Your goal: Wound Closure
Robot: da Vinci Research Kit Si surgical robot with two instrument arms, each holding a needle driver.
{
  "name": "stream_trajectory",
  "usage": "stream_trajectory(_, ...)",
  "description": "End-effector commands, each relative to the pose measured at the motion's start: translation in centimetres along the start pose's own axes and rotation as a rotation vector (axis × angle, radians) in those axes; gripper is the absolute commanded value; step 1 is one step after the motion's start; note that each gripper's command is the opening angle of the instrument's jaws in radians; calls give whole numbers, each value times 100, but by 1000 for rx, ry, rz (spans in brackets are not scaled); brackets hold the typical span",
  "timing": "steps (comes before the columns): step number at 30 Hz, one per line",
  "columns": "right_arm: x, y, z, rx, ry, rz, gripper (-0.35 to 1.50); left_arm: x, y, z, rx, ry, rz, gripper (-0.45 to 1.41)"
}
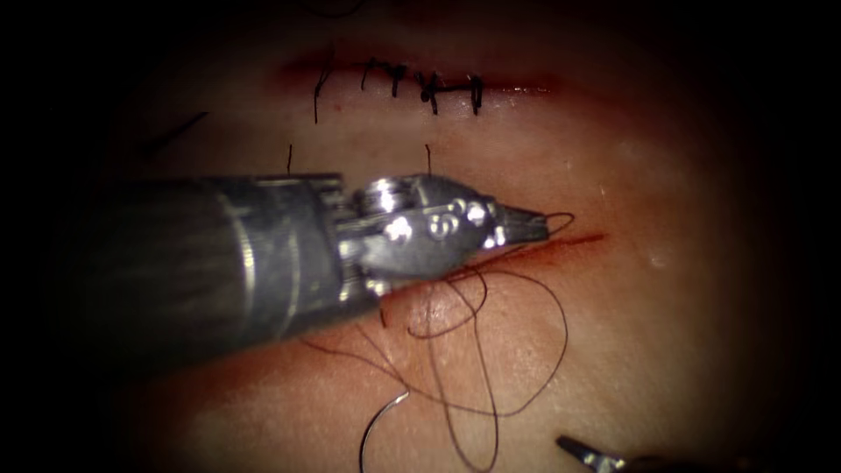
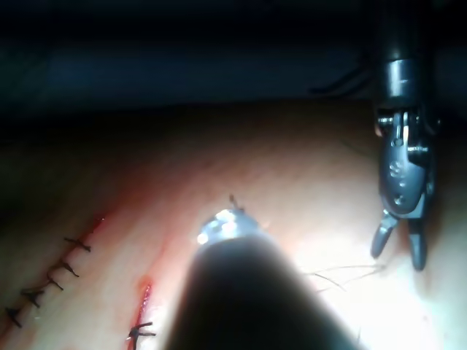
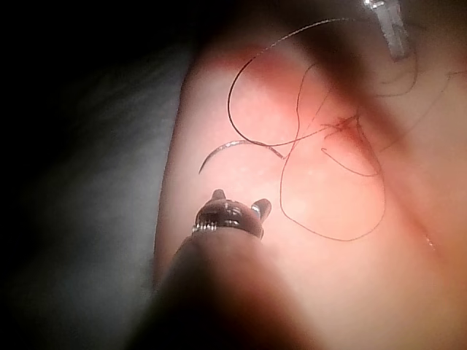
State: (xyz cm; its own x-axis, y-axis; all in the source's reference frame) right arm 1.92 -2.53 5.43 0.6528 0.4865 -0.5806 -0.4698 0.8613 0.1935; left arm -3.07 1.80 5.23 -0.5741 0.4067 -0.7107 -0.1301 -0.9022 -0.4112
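Two tools: left tool (image 1: 526, 226) jaws clenched on thread (image 1: 517, 350) at the cut (image 1: 569, 243); right tool (image 1: 583, 453) released — we'd keep needle (image 1: 378, 427), lying free, in sight.

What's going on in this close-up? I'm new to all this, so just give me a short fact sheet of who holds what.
Left end effector: jaws look shut on the thread, at the open cut
Right end effector: jaws open, holding nothing
Needle: loose on the tissue, not in it, below the open cut in the endoscope view
Thread: loose loops on the tissue between cut and needle
Open cut: red fluid along it
Upper cut: already stitched
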Motion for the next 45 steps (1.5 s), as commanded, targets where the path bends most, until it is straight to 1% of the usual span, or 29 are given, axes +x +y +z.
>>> stream_trajectory(1, -6, -11, 3, 7, -5, 1, 141, 7, -6, 18, -19, 18, 4, -45)
stream_trajectory(2, -8, -12, 1, 10, -10, -1, 141, 13, -9, 26, -31, 31, 7, -45)
stream_trajectory(3, -11, -12, -1, 13, -14, -5, 141, 25, -17, 44, -44, 51, 16, -45)
stream_trajectory(4, -14, -13, -2, 16, -18, -1, 140, 31, -21, 52, -47, 58, 19, -45)
stream_trajectory(5, -17, -13, -3, 19, -22, -4, 140, 37, -26, 59, -50, 64, 22, -45)
stream_trajectory(6, -17, -13, -3, 19, -22, -4, 140, 37, -26, 59, -50, 64, 22, -45)
stream_trajectory(10, -28, -17, -2, 24, -37, 3, 140, 68, -44, 84, -57, 89, 24, -45)
stream_trajectory(11, -30, -18, -1, 25, -39, 1, 138, 79, -48, 90, -64, 100, 24, -45)
stream_trajectory(12, -32, -22, 3, 28, -40, -1, 138, 103, -56, 102, -82, 125, 25, -45)
stream_trajectory(16, -29, -24, 9, 29, -38, 2, 138, 138, -64, 121, -88, 148, 29, -45)
stream_trajectory(17, -27, -25, 11, 31, -38, 3, 138, 151, -68, 133, -95, 161, 33, -45)
stream_trajectory(19, -27, -25, 13, 32, -36, 3, 136, 160, -70, 143, -97, 168, 36, -45)
stream_trajectory(20, -27, -25, 13, 32, -36, 4, 136, 168, -73, 153, -97, 174, 41, -45)
stream_trajectory(22, -27, -25, 13, 32, -36, 4, 136, 170, -75, 157, -97, 177, 44, -45)
stream_trajectory(25, -28, -26, 13, 32, -36, 3, 136, 179, -83, 177, -90, 183, 24, -45)
stream_trajectory(26, -28, -26, 13, 32, -36, 3, 136, 180, -83, 180, -92, 180, 7, -32)
stream_trajectory(27, -27, -26, 14, 31, -36, 3, 136, 181, -84, 183, -93, 179, -29, 5)
stream_trajectory(29, -27, -27, 15, 30, -36, 3, 136, 182, -85, 189, -94, 178, -88, 66)
stream_trajectory(30, -27, -27, 15, 30, -36, 3, 136, 182, -85, 189, -94, 178, -88, 66)
stream_trajectory(31, -26, -28, 17, 28, -36, 4, 136, 181, -85, 192, -89, 174, -111, 104)
stream_trajectory(32, -25, -29, 19, 27, -37, 5, 136, 180, -84, 192, -82, 169, -116, 114)
stream_trajectory(33, -23, -30, 22, 25, -37, 6, 138, 177, -83, 189, -76, 163, -133, 121)
stream_trajectory(39, -10, -24, 29, 14, 0, 23, 138, 154, -79, 167, -82, 155, -122, 125)
stream_trajectory(40, -6, -19, 27, 9, 14, 29, 136, 145, -77, 158, -85, 152, -117, 125)
stream_trajectory(42, -2, -14, 25, 5, 23, 35, 133, 141, -76, 154, -86, 151, -115, 125)
stream_trajectory(43, 8, -1, 19, -8, 45, 52, 131, 131, -73, 145, -83, 140, -110, 125)
stream_trajectory(44, 8, -1, 19, -8, 45, 52, 131, 131, -73, 145, -83, 140, -110, 125)
stream_trajectory(45, 17, 10, 14, -16, 57, 66, 131, 127, -72, 142, -80, 136, -108, 125)
